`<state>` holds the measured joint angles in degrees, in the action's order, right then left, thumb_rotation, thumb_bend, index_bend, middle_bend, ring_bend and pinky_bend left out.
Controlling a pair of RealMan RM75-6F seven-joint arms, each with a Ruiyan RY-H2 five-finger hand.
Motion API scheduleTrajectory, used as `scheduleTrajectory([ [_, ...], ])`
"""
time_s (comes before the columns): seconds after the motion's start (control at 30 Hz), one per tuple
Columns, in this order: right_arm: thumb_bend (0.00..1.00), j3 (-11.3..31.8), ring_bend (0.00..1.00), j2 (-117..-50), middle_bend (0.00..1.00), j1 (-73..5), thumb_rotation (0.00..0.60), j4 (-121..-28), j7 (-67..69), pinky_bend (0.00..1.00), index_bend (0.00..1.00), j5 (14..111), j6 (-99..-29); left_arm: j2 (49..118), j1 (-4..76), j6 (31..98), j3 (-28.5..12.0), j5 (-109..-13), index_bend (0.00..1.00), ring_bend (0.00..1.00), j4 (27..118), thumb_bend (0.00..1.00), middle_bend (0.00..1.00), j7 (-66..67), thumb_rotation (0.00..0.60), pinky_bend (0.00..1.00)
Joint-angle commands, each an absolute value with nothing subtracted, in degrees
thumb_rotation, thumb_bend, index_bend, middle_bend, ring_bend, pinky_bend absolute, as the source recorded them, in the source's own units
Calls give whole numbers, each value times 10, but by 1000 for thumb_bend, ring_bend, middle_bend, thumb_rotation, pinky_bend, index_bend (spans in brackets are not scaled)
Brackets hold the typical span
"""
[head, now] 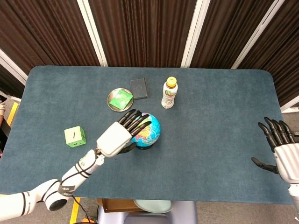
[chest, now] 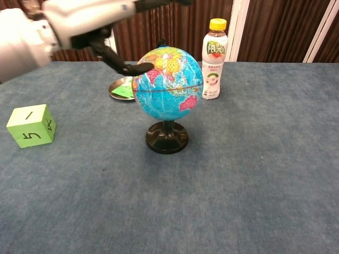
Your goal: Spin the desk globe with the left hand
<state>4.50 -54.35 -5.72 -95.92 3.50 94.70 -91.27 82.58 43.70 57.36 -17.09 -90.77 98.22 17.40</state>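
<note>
A small blue desk globe (head: 148,130) (chest: 168,84) on a black round base (chest: 167,138) stands upright mid-table. My left hand (head: 122,133) (chest: 92,21) hovers over the globe's left top side, fingers spread and stretched across it. In the chest view its thumb tip (chest: 139,67) lies against the globe's upper left. Nothing is gripped. My right hand (head: 282,149) stays at the table's right front edge, fingers apart and empty.
A green numbered cube (head: 74,136) (chest: 30,126) lies left of the globe. Behind it are a metal dish with a green packet (head: 120,99), a dark flat card (head: 139,87) and a yellow-capped drink bottle (head: 169,93) (chest: 214,58).
</note>
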Motion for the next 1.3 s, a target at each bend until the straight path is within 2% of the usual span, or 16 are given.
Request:
scheduleTrajectory([
  [0.03, 183, 45, 0, -544, 97, -58, 600, -960, 36, 0, 0, 944, -909, 863, 475, 539, -191, -857, 0, 0, 973, 369, 0, 222, 600, 7],
  [0.33, 184, 43, 0, -550, 98, -64, 600, -947, 54, 0, 0, 941, -897, 886, 528, 507, -221, -696, 0, 0, 976, 330, 0, 330, 598, 0],
  [0.63, 183, 41, 0, -556, 97, -63, 600, -934, 67, 0, 0, 936, -895, 886, 563, 538, -208, -573, 0, 0, 1002, 296, 0, 430, 577, 0],
  [0.9, 183, 42, 0, -563, 97, -64, 600, -923, 76, 0, 0, 935, -894, 862, 565, 574, -183, -566, 0, 0, 1040, 292, 0, 449, 578, 0],
  [1.1, 184, 41, 0, -565, 97, -65, 600, -917, 80, 0, 0, 935, -895, 820, 543, 632, -149, -584, 0, 0, 1064, 295, 0, 491, 600, 0],
  [1.3, 183, 39, 0, -571, 97, -64, 600, -912, 83, 0, 0, 936, -896, 781, 520, 659, -130, -562, 0, 0, 1075, 295, 0, 505, 600, 0],
])
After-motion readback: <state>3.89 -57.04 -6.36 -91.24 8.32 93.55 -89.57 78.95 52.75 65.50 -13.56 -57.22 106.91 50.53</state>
